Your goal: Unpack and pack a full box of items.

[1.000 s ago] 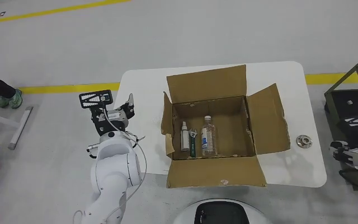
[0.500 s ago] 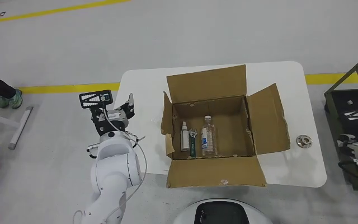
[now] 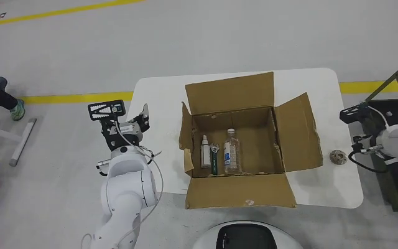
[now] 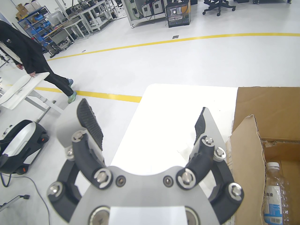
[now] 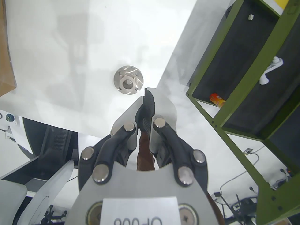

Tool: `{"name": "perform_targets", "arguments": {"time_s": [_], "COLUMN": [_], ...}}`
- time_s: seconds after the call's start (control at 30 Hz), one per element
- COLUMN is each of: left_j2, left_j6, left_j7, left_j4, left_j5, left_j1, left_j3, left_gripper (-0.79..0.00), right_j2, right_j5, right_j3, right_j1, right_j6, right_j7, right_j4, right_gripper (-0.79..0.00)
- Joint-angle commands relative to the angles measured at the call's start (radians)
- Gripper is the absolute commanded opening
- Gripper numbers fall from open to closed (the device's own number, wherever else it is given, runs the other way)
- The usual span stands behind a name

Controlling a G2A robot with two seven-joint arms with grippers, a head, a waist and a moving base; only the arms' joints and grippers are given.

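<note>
An open cardboard box [image 3: 298, 134] stands mid-table with its flaps spread. Inside lie a white spray bottle [image 3: 205, 151], a green-handled wrench [image 3: 214, 159] and a clear water bottle [image 3: 231, 151]. A metal flange [image 3: 337, 157] rests on the table right of the box. My left gripper [image 4: 145, 122] is open and empty, held off the table's left edge beside the box [image 4: 264, 108]; the water bottle [image 4: 273, 195] shows past the torn flap. My right gripper [image 5: 148, 97] is shut, hovering just short of the flange [image 5: 128, 80] near the table's right edge.
The white table [image 3: 158, 99] has bare surface left of the box and along its right side. A green metal rack [image 5: 257, 76] stands close beyond the right edge, with an orange can [image 5: 216, 99] on a shelf. The right arm [image 3: 385, 140] hangs beside that rack.
The right arm has come into the top view from the right edge and now sits near the flange. The left arm and the box contents have not moved.
</note>
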State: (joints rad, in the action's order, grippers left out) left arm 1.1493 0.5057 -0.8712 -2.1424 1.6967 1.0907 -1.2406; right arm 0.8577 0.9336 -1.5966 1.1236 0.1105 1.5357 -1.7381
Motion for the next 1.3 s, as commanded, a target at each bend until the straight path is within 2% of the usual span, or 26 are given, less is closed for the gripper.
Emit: {"name": "perform_targets", "arguments": {"time_s": [0.0, 0.3, 0.5, 0.6, 0.9, 1.03, 1.27], "left_j2": [0.000, 0.000, 0.000, 0.000, 0.000, 0.000, 0.000], "left_j6": [0.000, 0.000, 0.000, 0.000, 0.000, 0.000, 0.000], "left_j7": [0.000, 0.000, 0.000, 0.000, 0.000, 0.000, 0.000], "left_j4": [0.000, 0.000, 0.000, 0.000, 0.000, 0.000, 0.000], "left_j5": [0.000, 0.000, 0.000, 0.000, 0.000, 0.000, 0.000], "left_j1": [0.000, 0.000, 0.000, 0.000, 0.000, 0.000, 0.000], "left_j3": [0.000, 0.000, 0.000, 0.000, 0.000, 0.000, 0.000], "left_gripper": [0.000, 0.000, 0.000, 0.000, 0.000, 0.000, 0.000], "right_j2": [0.002, 0.002, -0.001, -0.003, -0.005, -0.006, -0.008], "right_j5": [-0.030, -0.027, -0.029, -0.029, -0.016, -0.006, 0.024], "right_j3": [0.021, 0.055, 0.051, 0.054, 0.062, 0.061, 0.057], "right_j1": [-0.016, -0.007, 0.001, 0.008, 0.032, 0.069, 0.112], "right_j6": [0.003, 0.012, 0.012, 0.014, 0.019, 0.027, 0.024], "right_j7": [-0.006, -0.061, -0.066, -0.069, -0.117, -0.157, -0.201], "right_j4": [0.015, 0.064, 0.064, 0.061, 0.055, 0.043, 0.036], "right_gripper": [-0.785, -0.785, -0.566, -0.529, -0.508, -0.456, -0.453]}}
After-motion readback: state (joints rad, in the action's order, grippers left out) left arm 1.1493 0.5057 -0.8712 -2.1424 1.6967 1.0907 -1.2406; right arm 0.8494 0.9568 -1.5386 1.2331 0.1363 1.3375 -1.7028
